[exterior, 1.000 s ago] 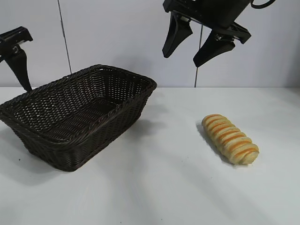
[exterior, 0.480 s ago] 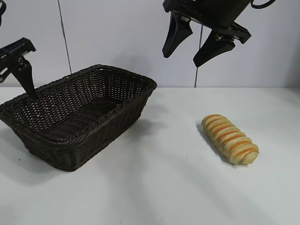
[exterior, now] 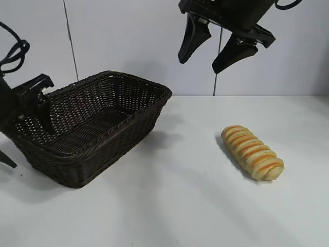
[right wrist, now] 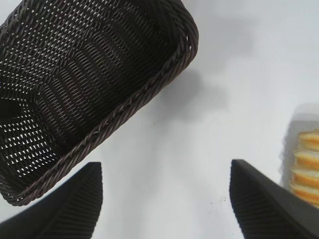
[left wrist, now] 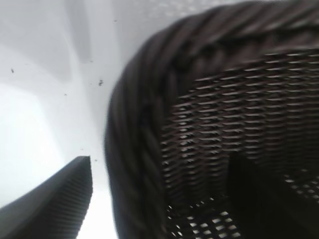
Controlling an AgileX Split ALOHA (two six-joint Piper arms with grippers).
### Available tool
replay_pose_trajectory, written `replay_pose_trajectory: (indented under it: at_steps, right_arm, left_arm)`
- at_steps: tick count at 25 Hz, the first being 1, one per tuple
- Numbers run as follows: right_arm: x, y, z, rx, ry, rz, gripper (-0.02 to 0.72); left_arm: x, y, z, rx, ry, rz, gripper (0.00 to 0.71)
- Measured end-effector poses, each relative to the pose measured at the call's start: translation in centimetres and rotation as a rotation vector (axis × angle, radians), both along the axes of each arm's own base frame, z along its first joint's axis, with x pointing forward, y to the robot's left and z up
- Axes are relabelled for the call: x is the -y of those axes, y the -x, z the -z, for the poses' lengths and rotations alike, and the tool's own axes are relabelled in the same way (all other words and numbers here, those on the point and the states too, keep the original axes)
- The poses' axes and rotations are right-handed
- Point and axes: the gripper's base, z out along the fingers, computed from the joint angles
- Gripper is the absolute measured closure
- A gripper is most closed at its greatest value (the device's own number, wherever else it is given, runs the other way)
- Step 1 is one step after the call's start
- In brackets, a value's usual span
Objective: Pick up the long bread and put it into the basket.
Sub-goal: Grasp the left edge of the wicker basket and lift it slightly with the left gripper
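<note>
While the bread (exterior: 252, 152) lies on the table (exterior: 180, 206), well right of the basket (exterior: 87, 126), the right gripper (exterior: 218, 43) hangs wide open above. Likely light and soft; grip mid-length across its width. The left gripper (exterior: 20, 123) straddles the basket's rim, parted.

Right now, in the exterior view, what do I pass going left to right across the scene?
Left gripper at the basket's left end → basket → right gripper raised, open → long bread on the table.
</note>
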Motion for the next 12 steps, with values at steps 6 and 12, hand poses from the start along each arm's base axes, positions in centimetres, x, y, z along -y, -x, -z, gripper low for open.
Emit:
replay_pose_trajectory:
  at_steps: [6, 12]
  right_arm:
    - [0.00, 0.00, 0.00, 0.000, 0.000, 0.000, 0.185]
    - [0.00, 0.00, 0.00, 0.000, 0.000, 0.000, 0.185]
  left_arm:
    - [0.00, 0.00, 0.00, 0.000, 0.000, 0.000, 0.511]
    - [0.01, -0.07, -0.04, 0.003, 0.007, -0.011, 0.608]
